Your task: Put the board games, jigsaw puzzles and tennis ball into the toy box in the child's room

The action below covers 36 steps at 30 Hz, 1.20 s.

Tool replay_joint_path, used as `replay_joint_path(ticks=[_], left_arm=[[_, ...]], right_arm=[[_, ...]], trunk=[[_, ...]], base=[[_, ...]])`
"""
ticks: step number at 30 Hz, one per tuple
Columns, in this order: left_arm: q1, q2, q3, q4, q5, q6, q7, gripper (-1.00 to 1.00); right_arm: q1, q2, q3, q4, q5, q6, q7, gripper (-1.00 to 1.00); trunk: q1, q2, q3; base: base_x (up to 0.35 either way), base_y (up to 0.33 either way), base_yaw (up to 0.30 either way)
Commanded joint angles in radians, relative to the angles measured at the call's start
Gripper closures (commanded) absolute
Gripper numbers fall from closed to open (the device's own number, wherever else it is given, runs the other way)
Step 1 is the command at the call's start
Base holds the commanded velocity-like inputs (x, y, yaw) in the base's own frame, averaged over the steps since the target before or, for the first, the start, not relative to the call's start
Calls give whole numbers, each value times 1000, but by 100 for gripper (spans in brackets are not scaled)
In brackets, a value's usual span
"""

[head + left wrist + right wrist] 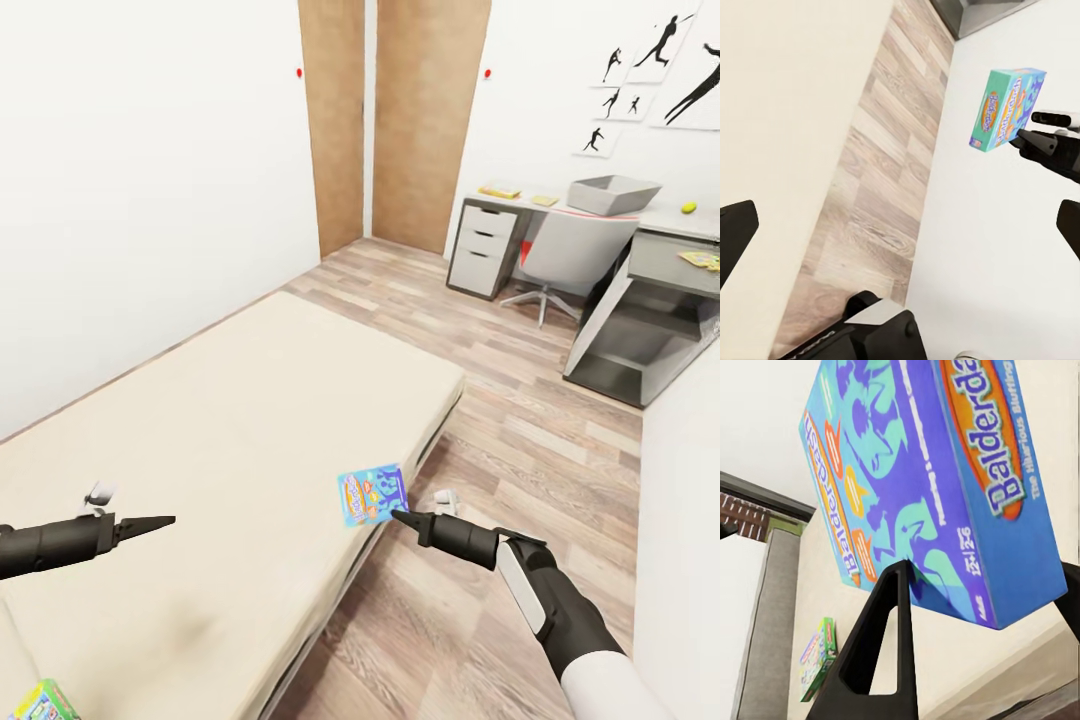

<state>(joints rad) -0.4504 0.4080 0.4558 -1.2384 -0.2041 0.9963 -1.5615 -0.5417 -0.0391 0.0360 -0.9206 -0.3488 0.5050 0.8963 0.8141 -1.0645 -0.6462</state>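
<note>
My right gripper [398, 516] is shut on a blue and orange board game [372, 495], held tilted in the air over the bed's right edge. The right wrist view shows its cover [922, 480] close up between the fingers [881, 645]. My left gripper [165, 521] hovers open over the cream bed [230, 420], holding nothing; its wrist view looks across at the same held game [1006, 109]. A second, green board game [45, 703] lies on the bed by my near left. Across the room stands the table [660, 222] with the grey toy box [613, 193], the tennis ball [688, 208] and a colourful jigsaw puzzle [700, 260].
Wood plank floor [520, 400] runs between the bed and the table. A grey swivel chair [565, 255] and a drawer unit [485, 245] stand at the table. Small flat items [500, 190] lie on its left end. Wooden doors [400, 120] are in the far wall.
</note>
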Motion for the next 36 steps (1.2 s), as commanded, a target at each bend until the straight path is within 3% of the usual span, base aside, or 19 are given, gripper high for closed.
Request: replay_joint_path(ticks=[1, 16, 36], left_arm=[[-1, 0, 1, -1, -10, 10, -9, -100], [-1, 0, 2, -1, -9, 10, -9, -100], [-1, 0, 3, -1, -10, 10, -9, -100]], right_arm=[[-1, -1, 2, 0, -9, 7, -2, 100], [-1, -1, -10, 0, -8, 8, -3, 100], [-1, 3, -10, 0, -7, 6, -6, 100]], trunk=[[0, -1, 1], [0, -1, 23], [0, -1, 23]], base=[[0, 0, -122], [0, 0, -112], [0, 0, 30]])
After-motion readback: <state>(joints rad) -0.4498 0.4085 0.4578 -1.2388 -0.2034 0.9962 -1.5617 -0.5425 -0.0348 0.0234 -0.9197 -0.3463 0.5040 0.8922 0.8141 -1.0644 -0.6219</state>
